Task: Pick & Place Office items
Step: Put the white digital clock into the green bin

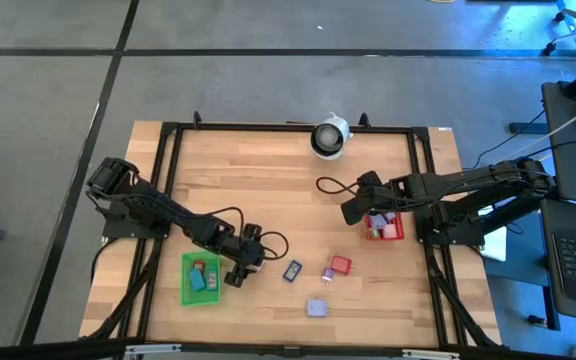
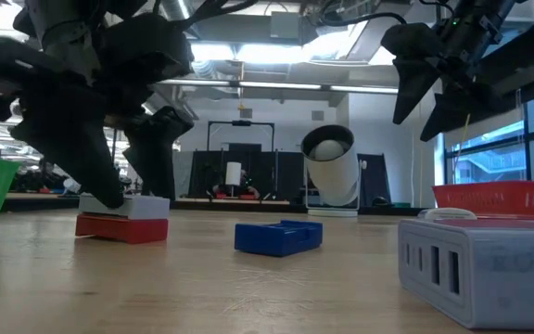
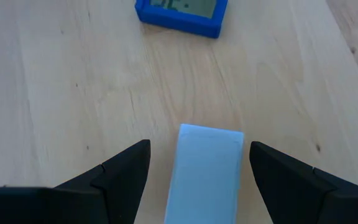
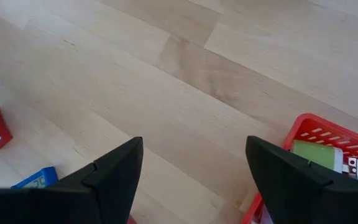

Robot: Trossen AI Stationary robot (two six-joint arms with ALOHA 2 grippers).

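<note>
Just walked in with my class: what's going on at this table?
Two robot arms are sorting small office items into bins. The left gripper is open, its fingers on either side of a light blue block on the table, near the green bin. The right gripper hovers open beside the red bin. A few items still lie loose.

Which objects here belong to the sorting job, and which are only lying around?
Job: light blue block between the left gripper's open fingers; blue piece; red piece; lavender piece; green bin; red bin.
Lying about: round white-and-black device.
</note>
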